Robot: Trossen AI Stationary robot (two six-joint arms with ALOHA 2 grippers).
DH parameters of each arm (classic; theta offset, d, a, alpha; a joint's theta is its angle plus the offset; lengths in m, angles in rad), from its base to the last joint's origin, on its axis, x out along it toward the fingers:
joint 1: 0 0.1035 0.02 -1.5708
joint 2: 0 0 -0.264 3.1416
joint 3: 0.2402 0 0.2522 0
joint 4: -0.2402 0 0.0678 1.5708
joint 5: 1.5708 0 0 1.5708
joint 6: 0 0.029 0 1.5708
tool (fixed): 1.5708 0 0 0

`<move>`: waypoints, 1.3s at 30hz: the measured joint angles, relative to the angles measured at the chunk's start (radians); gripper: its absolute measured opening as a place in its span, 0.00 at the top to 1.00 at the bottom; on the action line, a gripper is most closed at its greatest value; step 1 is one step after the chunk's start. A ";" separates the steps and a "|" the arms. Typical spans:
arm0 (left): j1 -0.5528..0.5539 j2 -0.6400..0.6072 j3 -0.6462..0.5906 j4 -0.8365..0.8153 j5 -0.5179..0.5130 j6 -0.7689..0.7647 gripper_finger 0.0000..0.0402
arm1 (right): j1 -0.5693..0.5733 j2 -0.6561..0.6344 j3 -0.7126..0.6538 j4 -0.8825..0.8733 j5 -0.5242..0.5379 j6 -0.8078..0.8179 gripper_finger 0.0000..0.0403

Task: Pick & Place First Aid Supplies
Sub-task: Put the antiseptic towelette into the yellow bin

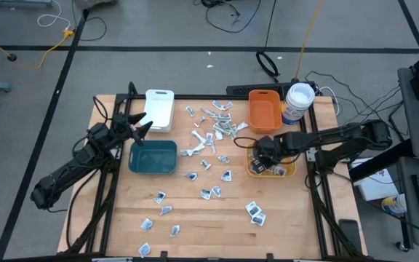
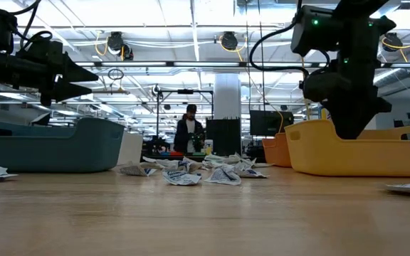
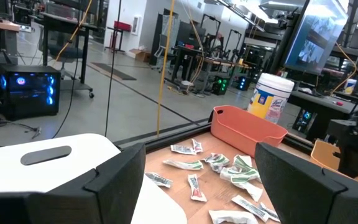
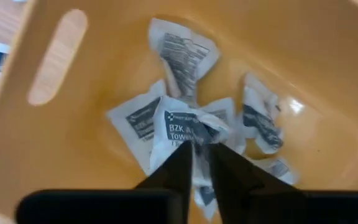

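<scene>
A: Nearest the lens?
B: Right hand [image 4: 201,152] inside the yellow plastic bin [image 4: 73,134], fingers slightly parted, tips at a white printed towelette packet [image 4: 188,127]; more packets under it.
A: Left hand [image 1: 142,125]?
B: Spread wide above the teal plastic bin [image 1: 153,157].

**Colours across the table**

We are seeing a pale wooden tabletop [image 1: 209,218] carrying a white plastic bin [image 1: 159,108], a deep teal plastic bin [image 1: 153,157], an orange plastic bin [image 1: 264,110] and a yellow plastic bin [image 4: 303,56]. We are looking at small flat white-grey packets [image 4: 185,127] showing dark bluish print inside the yellow bin. A round white-lidded tub [image 1: 297,102] is showing a blue-and-yellow label. Both arms are showing dark, near black.
</scene>
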 joint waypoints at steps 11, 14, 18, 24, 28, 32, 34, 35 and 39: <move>0.000 0.000 0.000 0.000 0.000 0.000 0.24 | 0.044 -0.033 0.010 -0.017 0.017 0.099 0.57; 0.000 0.000 0.000 0.000 0.000 0.000 0.24 | 0.086 -0.034 0.044 -0.057 0.020 0.099 0.56; 0.000 0.000 0.000 0.000 0.000 0.000 0.24 | 0.140 -0.034 0.096 -0.105 0.044 0.077 0.58; 0.000 0.000 0.000 0.000 0.000 0.000 0.24 | 0.253 -0.021 0.188 -0.119 0.045 0.041 0.60; 0.000 0.000 0.000 0.000 0.000 0.000 0.24 | 0.351 0.013 0.244 -0.122 0.045 0.041 0.60; 0.000 0.000 0.000 0.000 0.000 0.000 0.24 | 0.454 0.056 0.280 -0.116 0.044 0.067 0.60; 0.000 0.000 0.000 0.000 0.000 0.000 0.24 | 0.499 0.081 0.288 -0.112 0.046 0.111 0.60; 0.000 0.000 0.000 0.000 0.000 0.000 0.24 | 0.517 0.097 0.292 -0.111 0.046 0.138 0.60; 0.000 0.000 0.000 0.000 0.000 0.000 0.24 | 0.581 0.170 0.307 -0.109 0.047 0.241 0.60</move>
